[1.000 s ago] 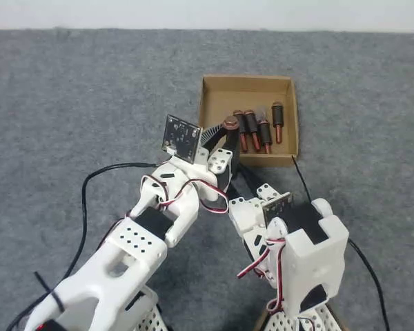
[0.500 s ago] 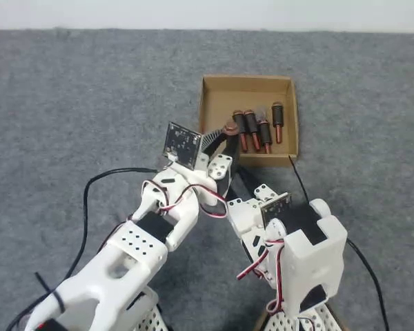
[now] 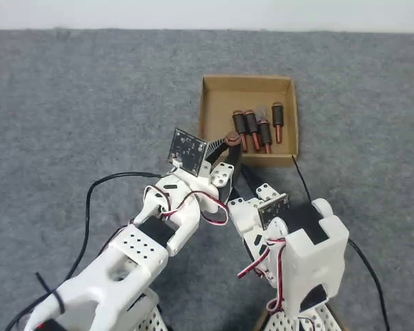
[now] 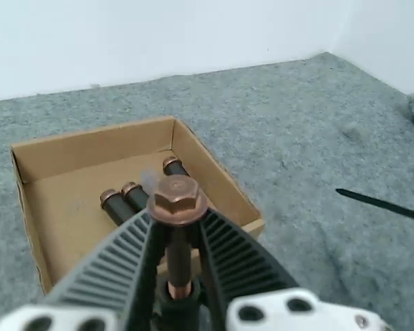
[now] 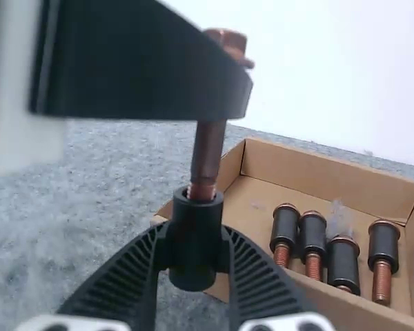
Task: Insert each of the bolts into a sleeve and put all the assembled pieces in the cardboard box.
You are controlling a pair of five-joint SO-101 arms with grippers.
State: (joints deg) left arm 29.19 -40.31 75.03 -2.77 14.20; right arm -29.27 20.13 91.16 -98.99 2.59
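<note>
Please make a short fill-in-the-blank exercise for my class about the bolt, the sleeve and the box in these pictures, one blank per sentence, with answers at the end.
1. The bolt is clamped in the left claw; its head has ____ sides.
2. The sleeve in the right claw is ____ in colour.
3. The cardboard box holds ____ assembled pieces.

Answers: six; black; four.

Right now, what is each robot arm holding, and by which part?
The left end effector pinches the copper bolt by its shank, just below the hex head; the right end effector clamps the black sleeve around its middle.
</note>
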